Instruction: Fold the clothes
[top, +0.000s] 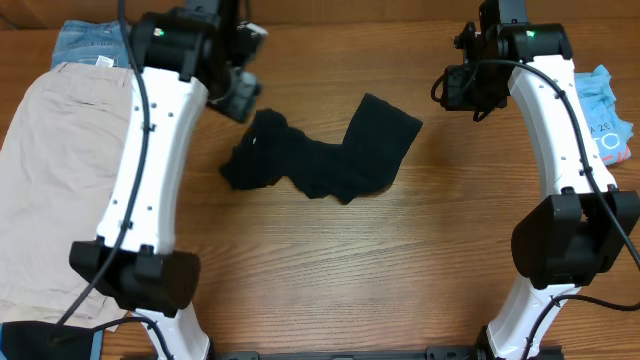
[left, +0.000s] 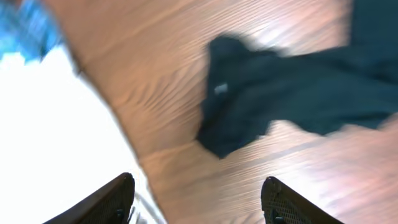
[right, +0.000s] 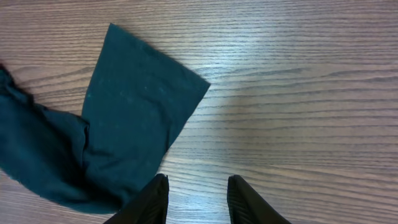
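The left wrist view is coming through smeared, so the T-shirt (left: 292, 99) is showing only as a dark crumpled mass ahead of the left hand (left: 199, 202) and to its right. A small pale mark (left: 221, 89) on it is too blurred to read. The shorts (left: 50, 143) to that hand's left are washing out to plain white. The denim (left: 22, 31) beyond them is running off the frame's corner. The left hand is standing wide open, with nothing between its fingers.

From overhead, the left arm is covering part of the shorts and the denim's edge.

The right hand (right: 198, 202) is holding its fingers partly apart over bare wood, gripping nothing. A flat panel of the T-shirt is lying ahead and to its left, with the rest cut off by the frame. A light-blue tee (top: 607, 120) is lying well to the right of this hand, partly behind the right arm.

The worktop (top: 330, 270) is showing brown wood grain, with glare ahead of each hand.
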